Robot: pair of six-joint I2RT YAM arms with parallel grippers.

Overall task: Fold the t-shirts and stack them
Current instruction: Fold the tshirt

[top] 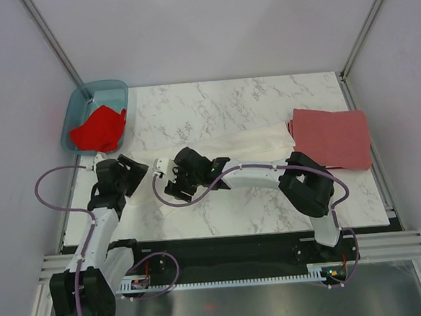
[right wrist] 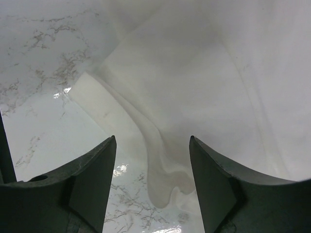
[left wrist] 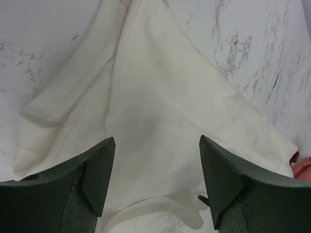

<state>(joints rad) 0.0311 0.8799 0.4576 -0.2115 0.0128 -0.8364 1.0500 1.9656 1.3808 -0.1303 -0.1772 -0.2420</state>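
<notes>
In the top view we saw the white t-shirt [top: 253, 142] sprawled unfolded across the middle of the table [top: 228, 106], the brick-red t-shirt [top: 332, 138] folded at the right edge and the bright red t-shirt [top: 99, 129] bunched in the teal tub [top: 108, 89]. In the left wrist view the left gripper [left wrist: 155, 184] hung wide open and empty over the white cloth, which we judged light, limp and apt to sag. In the right wrist view the right gripper [right wrist: 153, 179], equally wide and empty, hovered over a rippled hem, our likeliest hold.
</notes>
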